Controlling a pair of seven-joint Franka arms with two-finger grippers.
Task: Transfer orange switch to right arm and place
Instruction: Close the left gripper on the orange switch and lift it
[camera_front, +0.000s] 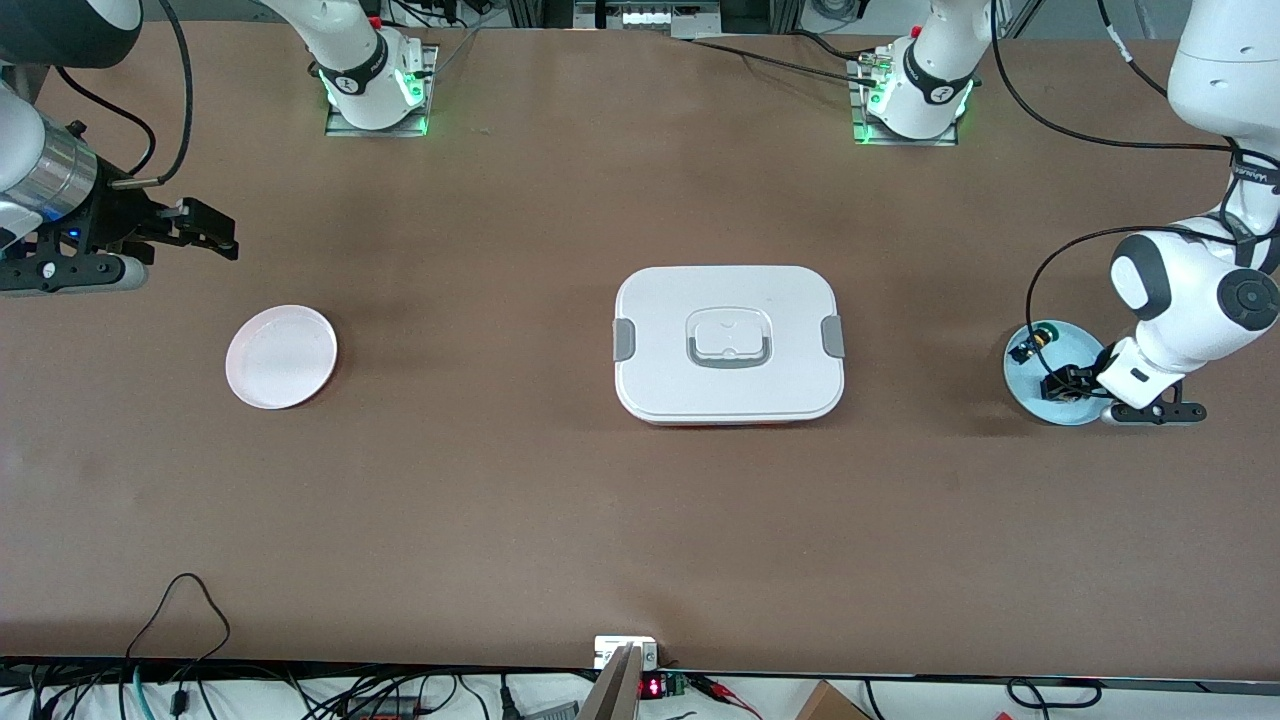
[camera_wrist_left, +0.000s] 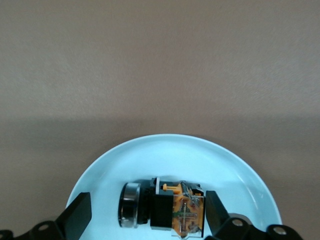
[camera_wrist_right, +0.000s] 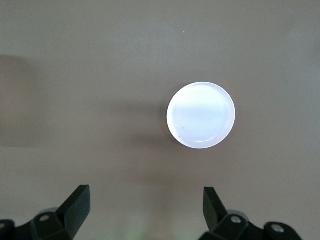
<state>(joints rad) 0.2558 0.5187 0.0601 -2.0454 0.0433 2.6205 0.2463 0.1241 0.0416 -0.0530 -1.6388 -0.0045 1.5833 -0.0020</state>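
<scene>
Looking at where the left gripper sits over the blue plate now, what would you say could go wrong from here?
The left gripper straddles the orange switch with open fingers; one fingertip looks much closer to the switch, so closing might push or roll it on the smooth blue plate.

A second small part shares that plate and could get bumped.

The right gripper waits open up past the pink plate, with the white box between the arms.

No readable text anywhere. Red digits glow on a small display (camera_front: 652, 687) at the counter (camera_front: 520, 520) edge nearest the front cam, too small to make out. Marks on the arm bases can't be read.
</scene>
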